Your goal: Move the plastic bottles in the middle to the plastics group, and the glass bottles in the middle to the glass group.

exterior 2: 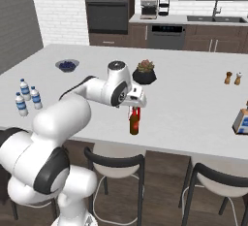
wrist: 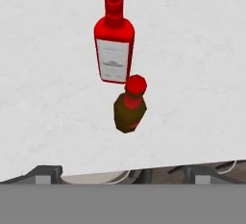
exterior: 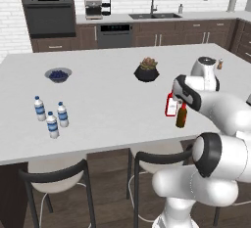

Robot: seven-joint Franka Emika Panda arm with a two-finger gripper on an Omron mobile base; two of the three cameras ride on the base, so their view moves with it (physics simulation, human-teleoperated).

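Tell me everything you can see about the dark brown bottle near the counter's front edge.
The dark brown bottle is small and squat, with a red cap and a reddish patch low on its body, glassy-looking. It stands upright on the white counter near the front edge, just in front of the taller red bottle. Whether the two touch is unclear.

light: bright, even | shadows: faint | focus: soft, low-resolution render

Three water bottles [exterior: 51, 116] stood far left on the bench [exterior: 108, 100]; red bottle [exterior: 171, 105] and brown bottle [exterior: 181, 116] sat beside the arm.
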